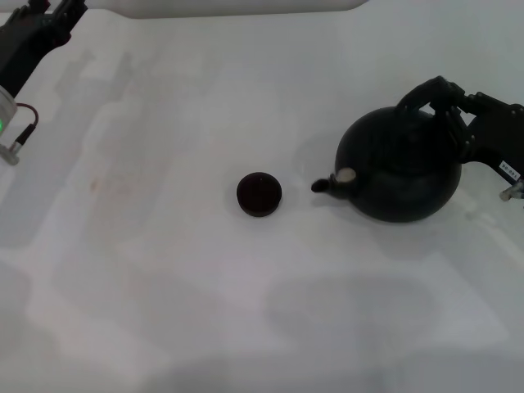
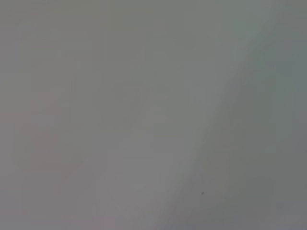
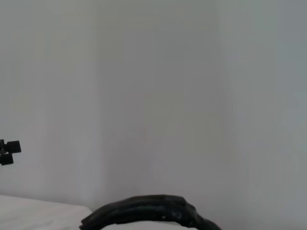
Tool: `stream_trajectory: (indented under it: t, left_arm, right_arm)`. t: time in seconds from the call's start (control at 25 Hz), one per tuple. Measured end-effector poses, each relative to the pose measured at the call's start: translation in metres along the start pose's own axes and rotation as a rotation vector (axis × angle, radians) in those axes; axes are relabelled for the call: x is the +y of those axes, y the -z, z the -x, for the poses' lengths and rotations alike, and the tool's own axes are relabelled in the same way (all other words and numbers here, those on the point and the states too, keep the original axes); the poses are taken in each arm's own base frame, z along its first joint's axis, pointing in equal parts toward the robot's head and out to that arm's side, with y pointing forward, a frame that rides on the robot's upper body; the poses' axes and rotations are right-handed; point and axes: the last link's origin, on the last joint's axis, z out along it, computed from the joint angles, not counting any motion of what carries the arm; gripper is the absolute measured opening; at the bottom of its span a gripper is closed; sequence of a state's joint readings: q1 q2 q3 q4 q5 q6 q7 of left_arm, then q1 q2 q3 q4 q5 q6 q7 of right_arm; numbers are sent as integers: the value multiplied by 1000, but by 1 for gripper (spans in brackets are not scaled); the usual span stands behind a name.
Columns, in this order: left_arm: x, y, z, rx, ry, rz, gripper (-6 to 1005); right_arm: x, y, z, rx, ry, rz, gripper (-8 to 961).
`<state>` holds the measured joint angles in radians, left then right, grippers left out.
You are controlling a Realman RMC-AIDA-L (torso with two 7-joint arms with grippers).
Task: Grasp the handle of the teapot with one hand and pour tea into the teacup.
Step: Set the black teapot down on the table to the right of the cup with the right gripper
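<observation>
The matte black teapot point(image 1: 401, 168) stands on the white table at the right, its short spout point(image 1: 332, 182) pointing left toward the teacup. The teacup point(image 1: 259, 194) is small, round and dark, and sits near the table's middle, a short gap from the spout. My right gripper point(image 1: 455, 105) reaches in from the right edge and is closed on the arched black handle point(image 1: 426, 90) at the pot's top. The handle also shows in the right wrist view point(image 3: 144, 211). My left gripper point(image 1: 37, 24) is parked at the far left corner, away from both.
The white table point(image 1: 164, 270) carries only the teapot and the teacup. A pale wall edge runs along the back. The left wrist view shows only a blank grey surface. A red cable hangs from the left arm point(image 1: 24, 115).
</observation>
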<state>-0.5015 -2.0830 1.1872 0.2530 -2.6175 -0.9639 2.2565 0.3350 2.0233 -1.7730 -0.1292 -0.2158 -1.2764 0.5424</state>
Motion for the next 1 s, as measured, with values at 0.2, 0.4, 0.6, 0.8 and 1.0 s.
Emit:
stream_trajectory:
  t: [0.2, 0.4, 0.6, 0.8, 1.0]
  left_arm:
    - [0, 0, 1, -1, 2, -1, 726]
    - [1, 0, 1, -1, 1, 1, 726]
    - [1, -1, 0, 0, 0, 3, 726]
    - [1, -2, -1, 0, -1, 4, 726]
    - [1, -2, -1, 0, -2, 3, 727]
  right_arm:
    - [1, 1, -1, 4, -13, 4, 216]
    - [0, 1, -1, 10, -101, 12, 254]
    - [2, 3, 0, 6, -131, 25, 461]
    - [3, 5, 0, -5, -173, 30, 672]
    - [6, 19, 2, -49, -205, 38, 822]
